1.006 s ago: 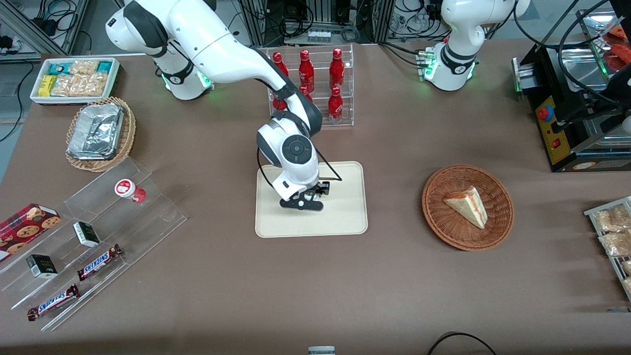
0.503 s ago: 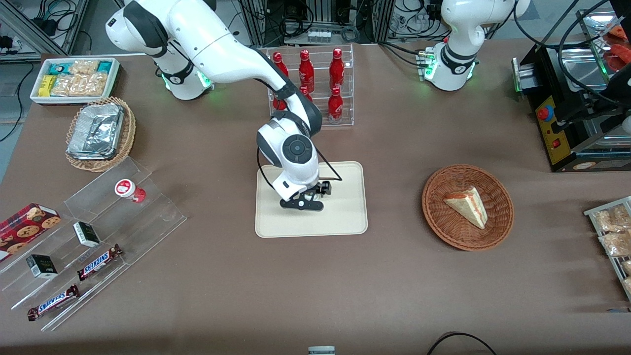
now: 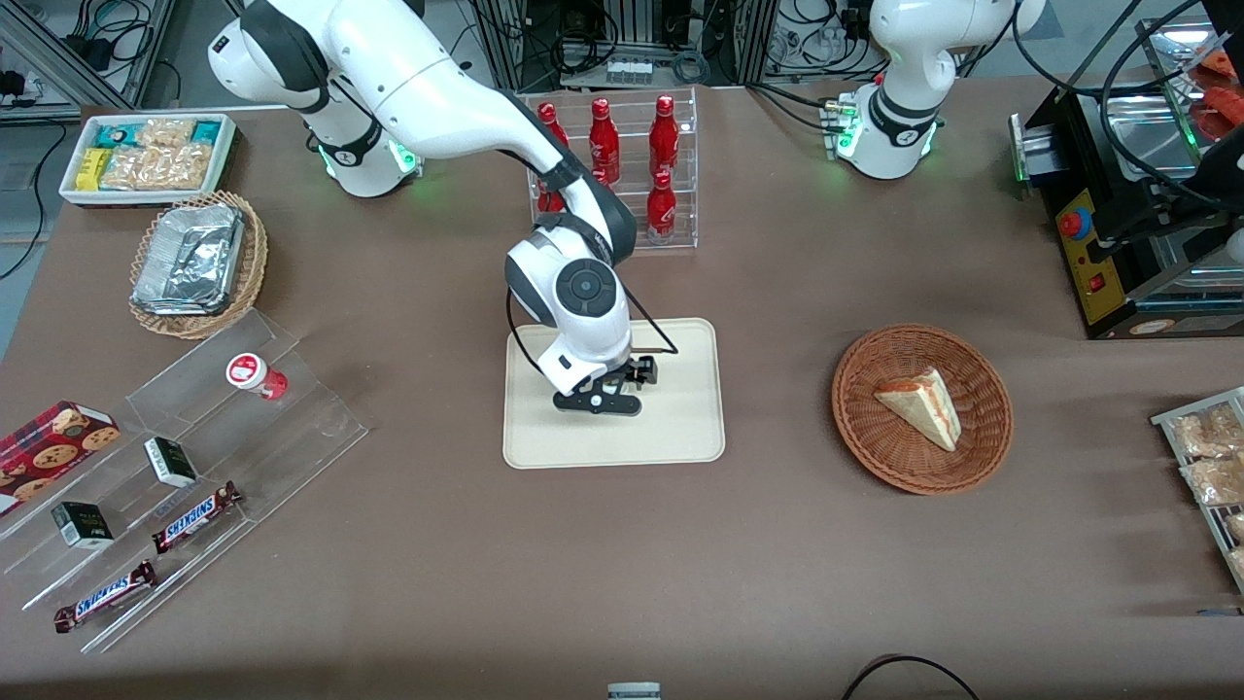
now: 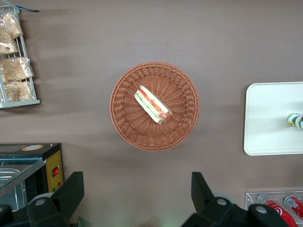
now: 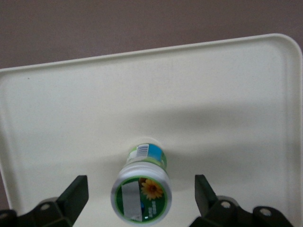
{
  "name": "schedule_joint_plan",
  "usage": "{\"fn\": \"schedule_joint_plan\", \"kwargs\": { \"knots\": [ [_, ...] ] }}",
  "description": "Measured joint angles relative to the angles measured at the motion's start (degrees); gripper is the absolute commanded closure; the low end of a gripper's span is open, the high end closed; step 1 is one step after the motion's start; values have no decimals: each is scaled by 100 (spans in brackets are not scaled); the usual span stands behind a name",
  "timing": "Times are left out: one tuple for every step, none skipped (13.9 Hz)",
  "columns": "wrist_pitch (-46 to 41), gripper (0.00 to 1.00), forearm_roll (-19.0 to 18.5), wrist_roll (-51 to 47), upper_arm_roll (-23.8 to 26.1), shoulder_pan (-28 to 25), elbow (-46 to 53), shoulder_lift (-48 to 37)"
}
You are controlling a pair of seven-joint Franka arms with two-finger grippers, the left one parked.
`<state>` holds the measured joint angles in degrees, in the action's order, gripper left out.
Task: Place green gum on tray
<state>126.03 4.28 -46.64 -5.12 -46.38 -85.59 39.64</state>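
Observation:
The green gum [image 5: 141,194], a small white bottle with a green-and-white lid and a light blue label, stands upright on the cream tray [image 5: 199,94]. My gripper [image 5: 140,191] hangs straight above it, open. The two black fingers [image 5: 75,191] sit apart on either side of the lid and touch nothing. In the front view the gripper [image 3: 604,387] is over the middle of the tray [image 3: 680,428], and the arm hides most of the bottle. The left wrist view catches the gum [image 4: 295,120] on the tray [image 4: 270,118].
A red-lidded bottle [image 3: 255,374] sits on the clear stepped stand toward the working arm's end. A clear rack of red bottles [image 3: 622,165] stands farther from the front camera than the tray. A wicker basket [image 3: 855,428] holding a sandwich lies toward the parked arm's end.
The wrist and gripper have risen slightly above the tray. The green gum stays where it stands on the tray.

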Motion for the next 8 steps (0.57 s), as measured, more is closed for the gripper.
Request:
{"fn": "schedule_joint_plan", "kwargs": {
  "knots": [
    [-133,0,-100,59,-17,14,11,-107],
    [-306,0,-151,178,-27,34,21,-224],
    [-502,0,-155,327,-40,54,33,-354],
    [-723,0,-156,463,-54,94,44,-495],
    [-969,0,-157,607,-63,154,56,-658],
    [-1200,0,-157,759,-67,227,63,-826],
    [-1424,0,-157,935,-69,322,68,-995],
    [-1628,0,-157,1123,-69,423,69,-1159]
  ]
}}
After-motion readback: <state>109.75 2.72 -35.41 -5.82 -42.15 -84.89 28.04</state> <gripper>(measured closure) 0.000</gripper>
